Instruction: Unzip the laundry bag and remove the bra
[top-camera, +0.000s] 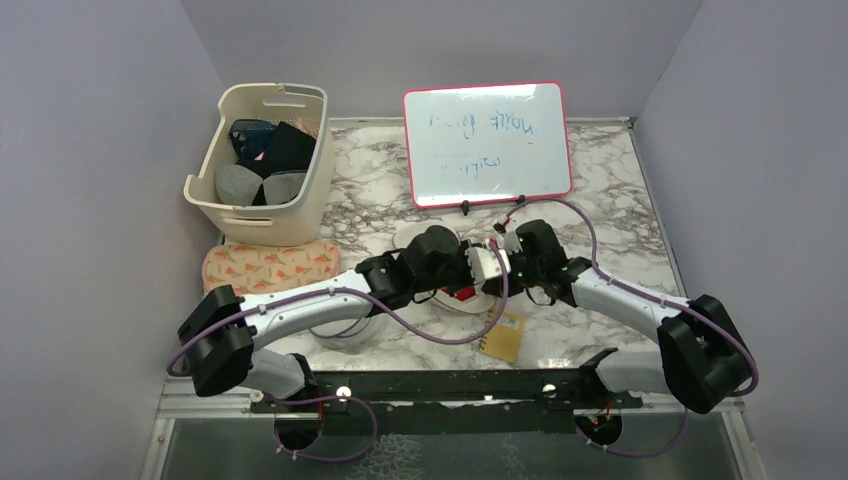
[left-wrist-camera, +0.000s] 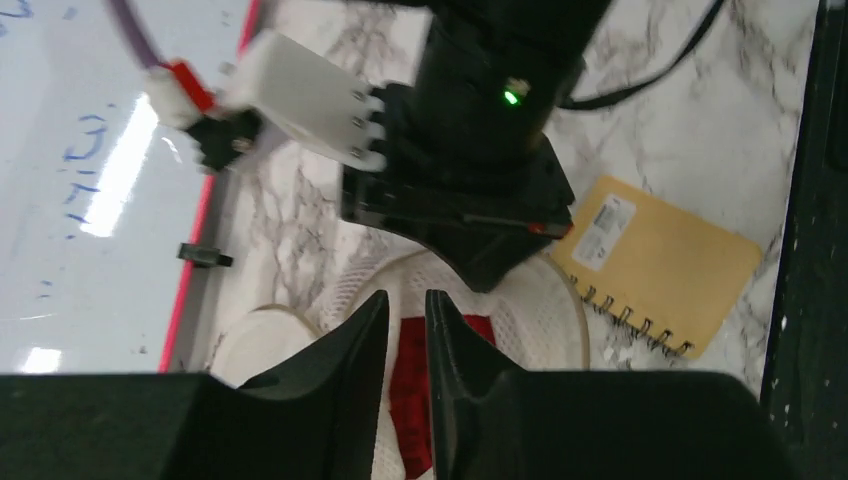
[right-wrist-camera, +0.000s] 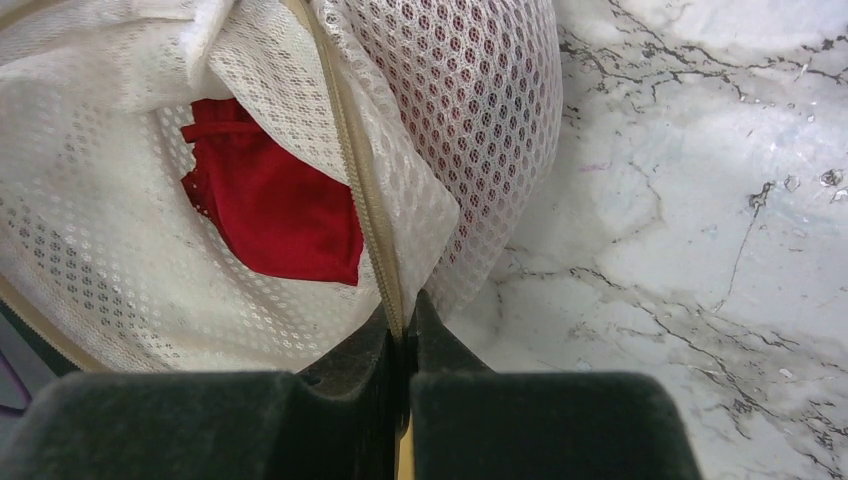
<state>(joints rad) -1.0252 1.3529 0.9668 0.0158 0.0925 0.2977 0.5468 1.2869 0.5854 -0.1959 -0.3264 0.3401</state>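
Right claw (right-wrist-camera: 405, 303) tight together, left claw (left-wrist-camera: 407, 298) seemingly slightly ajar.

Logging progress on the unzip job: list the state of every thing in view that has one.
laundry bag: unzipped at least partway, gaping.
bra: inside the bag.
right pincer: shut on the bag's zipper edge.
left pincer: narrow gap, nothing visibly held.
notebook: closed, flat.
basket: filled with dark items.
whiteboard: propped up, scribbled on.
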